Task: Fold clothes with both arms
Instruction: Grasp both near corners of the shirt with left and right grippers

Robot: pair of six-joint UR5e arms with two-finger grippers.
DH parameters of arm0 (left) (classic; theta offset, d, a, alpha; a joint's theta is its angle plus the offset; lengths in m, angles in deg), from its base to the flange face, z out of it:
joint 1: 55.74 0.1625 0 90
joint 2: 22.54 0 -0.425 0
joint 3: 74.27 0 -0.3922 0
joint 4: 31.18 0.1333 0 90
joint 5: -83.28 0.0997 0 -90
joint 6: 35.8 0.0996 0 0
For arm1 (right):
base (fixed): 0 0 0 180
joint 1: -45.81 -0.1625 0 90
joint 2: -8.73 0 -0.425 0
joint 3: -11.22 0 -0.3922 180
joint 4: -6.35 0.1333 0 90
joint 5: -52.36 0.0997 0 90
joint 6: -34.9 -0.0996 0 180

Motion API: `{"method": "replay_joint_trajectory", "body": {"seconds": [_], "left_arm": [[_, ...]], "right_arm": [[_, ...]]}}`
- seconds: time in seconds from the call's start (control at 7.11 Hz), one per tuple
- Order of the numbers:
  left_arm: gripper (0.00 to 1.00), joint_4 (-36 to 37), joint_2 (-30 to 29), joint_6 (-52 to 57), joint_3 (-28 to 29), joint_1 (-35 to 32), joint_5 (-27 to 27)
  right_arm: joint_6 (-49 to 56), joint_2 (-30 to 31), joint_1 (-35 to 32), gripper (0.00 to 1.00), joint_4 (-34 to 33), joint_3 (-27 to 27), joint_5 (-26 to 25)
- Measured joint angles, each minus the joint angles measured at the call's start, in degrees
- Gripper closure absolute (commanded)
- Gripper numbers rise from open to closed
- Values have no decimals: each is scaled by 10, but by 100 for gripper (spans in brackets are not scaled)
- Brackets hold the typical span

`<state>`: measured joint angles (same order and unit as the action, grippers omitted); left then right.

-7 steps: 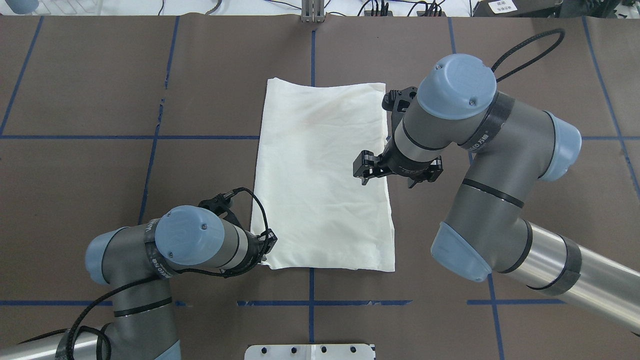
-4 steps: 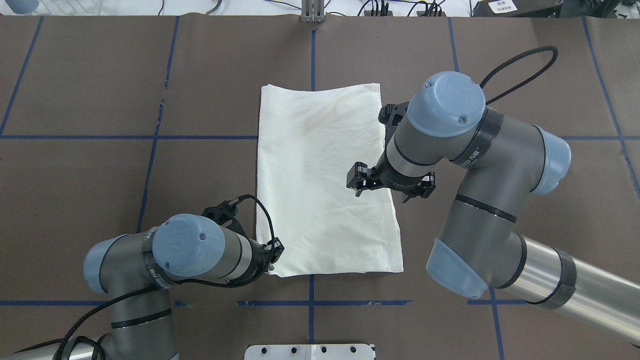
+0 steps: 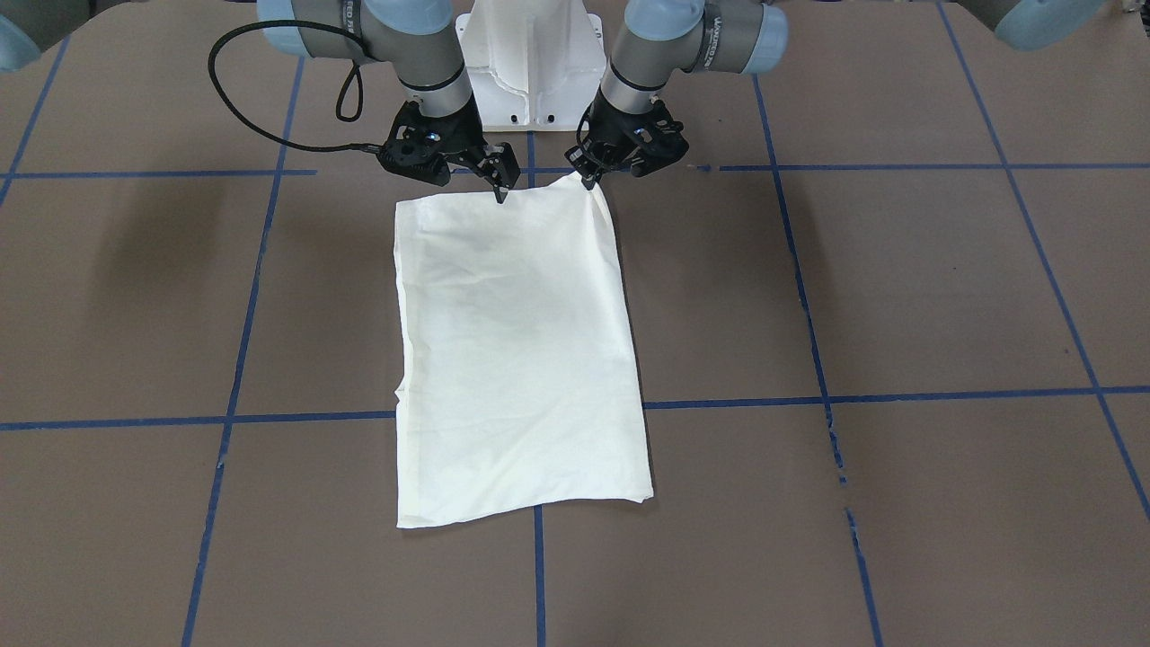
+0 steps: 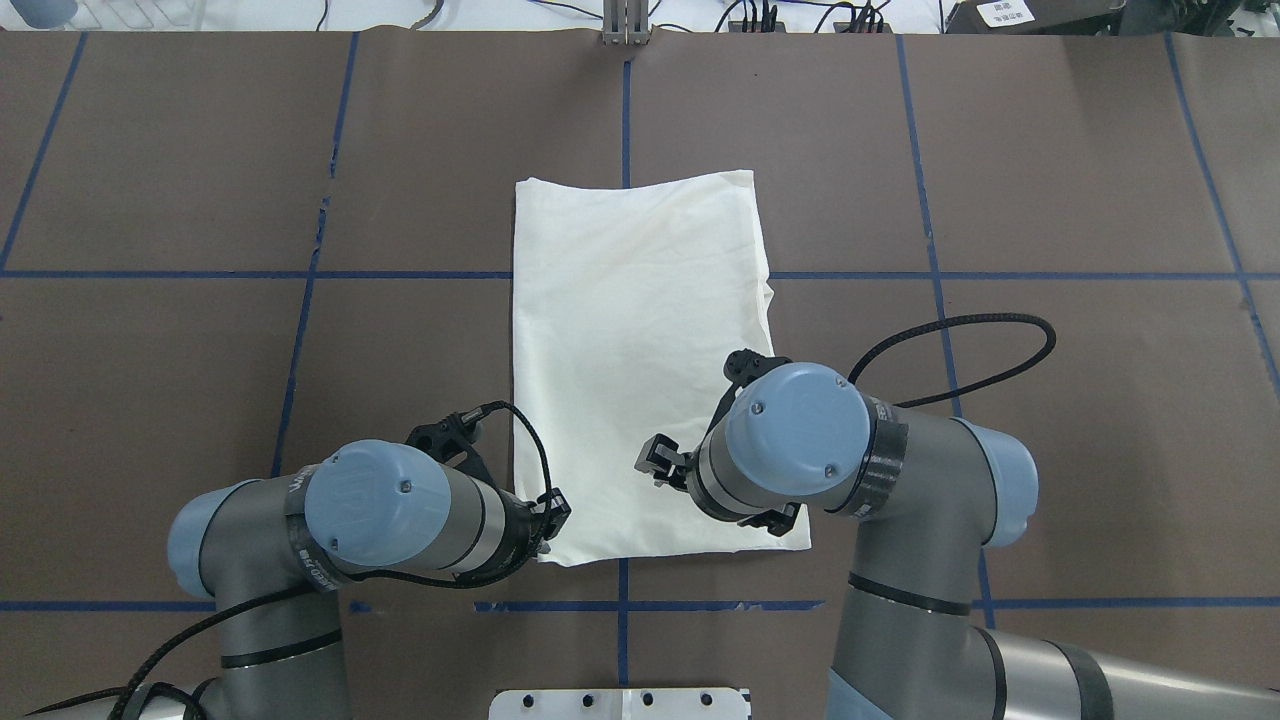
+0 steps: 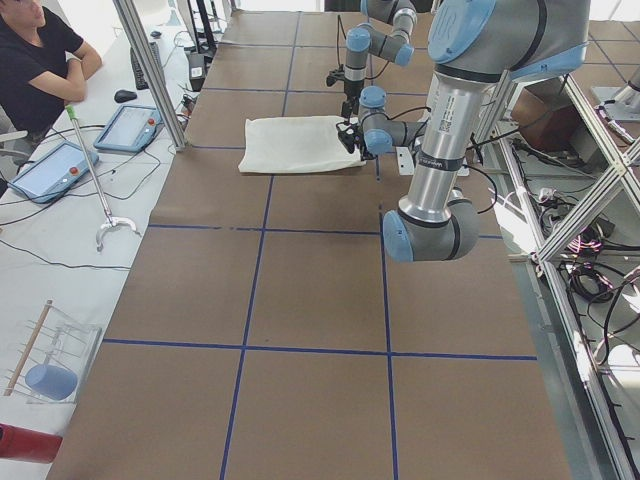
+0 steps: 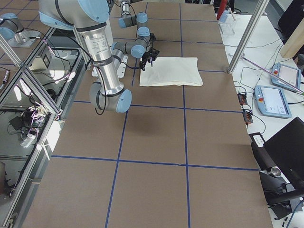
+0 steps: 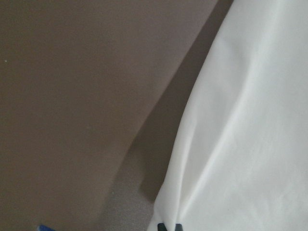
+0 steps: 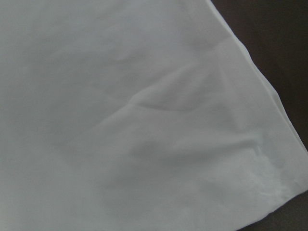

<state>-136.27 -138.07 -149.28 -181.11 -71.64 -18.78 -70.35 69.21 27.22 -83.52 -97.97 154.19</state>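
Observation:
The cream shirt (image 3: 521, 359) lies folded into a long rectangle, plain side up, on the brown table; it also shows in the overhead view (image 4: 630, 330). No print shows. My left gripper (image 3: 588, 183) is shut on the shirt's near-left corner, which rises into a small peak. Its fingertips (image 7: 168, 226) show at the cloth edge in the left wrist view. My right gripper (image 3: 500, 195) points down at the shirt's near edge, right of the middle, with its fingertips apart. In the overhead view it is hidden under the right wrist (image 4: 790, 440). The right wrist view shows mostly cloth (image 8: 120, 120).
The white pedestal base (image 3: 530, 63) stands just behind both grippers. Blue tape lines (image 3: 809, 166) grid the brown table cover. In the exterior left view a seated person (image 5: 40, 60) and tablets (image 5: 135, 125) are beyond the table's far side.
My right arm has swung from the shirt's right edge back to its near edge. The shirt has shifted and turned slightly. My left gripper has stayed at the near-left corner.

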Motion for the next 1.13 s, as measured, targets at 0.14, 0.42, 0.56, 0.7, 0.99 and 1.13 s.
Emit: {"method": "replay_joint_trajectory", "body": {"seconds": [0.14, 0.42, 0.56, 0.7, 0.99, 1.13], "left_arm": [[100, -2, 0, 1, 3, 1, 0], [100, -3, -1, 1, 5, 2, 0], [100, -3, -2, 1, 5, 2, 0], [100, -3, -2, 1, 4, 2, 0], [100, -3, -3, 1, 4, 2, 0], [100, -3, -3, 1, 3, 2, -1]], "right_arm": [[-38, 5, 9, 0, -1, 2, -11], [-70, 27, 14, 0, -2, 7, -17], [-74, 39, 20, 0, -2, 9, -23], [-76, 47, 31, 0, -1, 10, -31], [-79, 58, 51, 0, 1, 13, -44], [-79, 60, 55, 0, 3, 14, -46]]}}
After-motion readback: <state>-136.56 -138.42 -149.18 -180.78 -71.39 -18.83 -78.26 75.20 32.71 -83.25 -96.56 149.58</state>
